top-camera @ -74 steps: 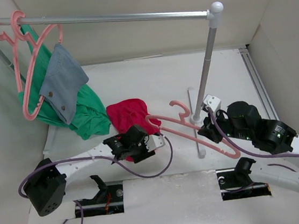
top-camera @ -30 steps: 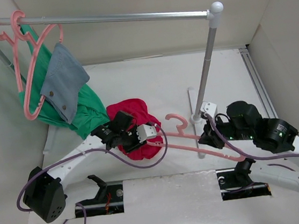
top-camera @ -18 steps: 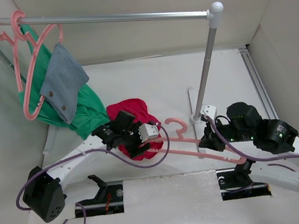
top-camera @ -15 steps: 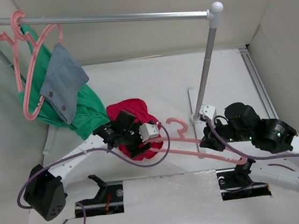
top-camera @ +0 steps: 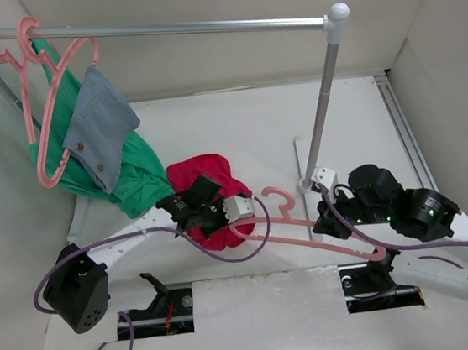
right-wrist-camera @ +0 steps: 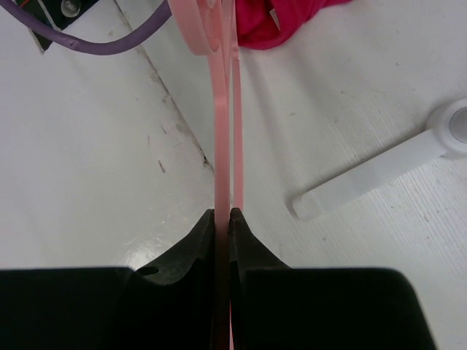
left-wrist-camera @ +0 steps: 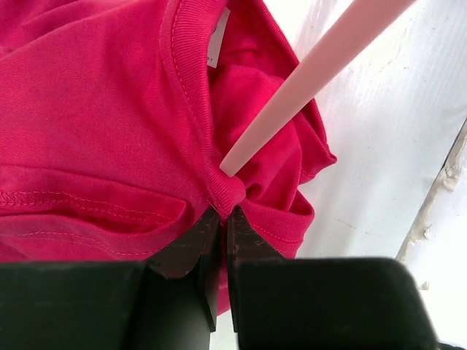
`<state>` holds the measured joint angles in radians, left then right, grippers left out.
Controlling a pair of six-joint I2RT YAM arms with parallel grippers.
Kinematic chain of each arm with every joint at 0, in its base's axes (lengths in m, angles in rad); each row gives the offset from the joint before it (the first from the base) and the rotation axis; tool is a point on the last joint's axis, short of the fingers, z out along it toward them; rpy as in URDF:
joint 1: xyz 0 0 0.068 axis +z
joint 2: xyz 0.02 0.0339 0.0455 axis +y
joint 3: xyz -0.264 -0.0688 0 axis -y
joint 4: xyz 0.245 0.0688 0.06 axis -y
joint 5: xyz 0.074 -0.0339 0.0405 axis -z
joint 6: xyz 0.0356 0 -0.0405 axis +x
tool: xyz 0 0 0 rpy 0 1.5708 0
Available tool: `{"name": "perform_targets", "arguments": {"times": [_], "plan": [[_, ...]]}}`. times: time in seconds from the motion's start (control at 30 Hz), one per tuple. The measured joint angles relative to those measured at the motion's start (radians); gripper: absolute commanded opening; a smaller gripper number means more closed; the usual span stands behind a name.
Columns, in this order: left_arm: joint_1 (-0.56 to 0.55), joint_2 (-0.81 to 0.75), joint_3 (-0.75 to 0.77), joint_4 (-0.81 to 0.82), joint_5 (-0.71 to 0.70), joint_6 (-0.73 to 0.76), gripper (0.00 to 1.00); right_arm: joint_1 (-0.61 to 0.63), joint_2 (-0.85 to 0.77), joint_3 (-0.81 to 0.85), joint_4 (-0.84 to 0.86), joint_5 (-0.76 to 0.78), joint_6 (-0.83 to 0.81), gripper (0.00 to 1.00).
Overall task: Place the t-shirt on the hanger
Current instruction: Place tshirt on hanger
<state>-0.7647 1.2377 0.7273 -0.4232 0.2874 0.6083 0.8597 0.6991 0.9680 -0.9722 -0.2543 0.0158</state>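
The crimson t-shirt (top-camera: 209,178) lies bunched on the table left of centre; its collar fills the left wrist view (left-wrist-camera: 109,109). My left gripper (top-camera: 214,219) (left-wrist-camera: 223,213) is shut on the collar edge. The pink hanger (top-camera: 309,236) slants from the shirt to the right arm, hook up (top-camera: 280,197). One hanger arm (left-wrist-camera: 306,80) points its tip into the collar beside the pinch. My right gripper (top-camera: 328,222) (right-wrist-camera: 223,213) is shut on the hanger's bar (right-wrist-camera: 222,131).
A metal clothes rail (top-camera: 167,29) spans the back, its post (top-camera: 323,101) on a white base (top-camera: 307,188) by the right arm. A green garment (top-camera: 132,174) and denim cloth (top-camera: 101,122) hang on pink hangers at left.
The hanger has swung down until its arm tip reaches the shirt collar. My left gripper has shifted slightly and closed on the collar. The right gripper moved a little nearer.
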Motion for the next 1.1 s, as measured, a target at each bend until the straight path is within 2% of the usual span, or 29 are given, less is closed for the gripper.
{"name": "perform_targets", "arguments": {"times": [0.17,0.33,0.53,0.8,1.1], "plan": [[0.029,0.0,0.045,-0.038,0.02,0.0,0.0,0.0,0.032,-0.015,0.023,-0.007,-0.004,0.0],[0.09,-0.012,0.172,-0.092,0.048,0.02,0.0,0.0,0.061,-0.016,0.074,-0.018,-0.02,0.0],[0.092,-0.089,0.233,-0.167,0.121,0.072,0.0,0.006,0.061,-0.016,0.2,-0.044,-0.034,0.0],[0.093,-0.097,0.384,-0.263,0.228,0.124,0.0,0.023,0.085,-0.018,0.308,-0.054,-0.082,0.0],[0.093,-0.101,0.533,-0.342,0.381,0.138,0.0,0.026,0.068,-0.087,0.432,0.015,-0.122,0.0]]}}
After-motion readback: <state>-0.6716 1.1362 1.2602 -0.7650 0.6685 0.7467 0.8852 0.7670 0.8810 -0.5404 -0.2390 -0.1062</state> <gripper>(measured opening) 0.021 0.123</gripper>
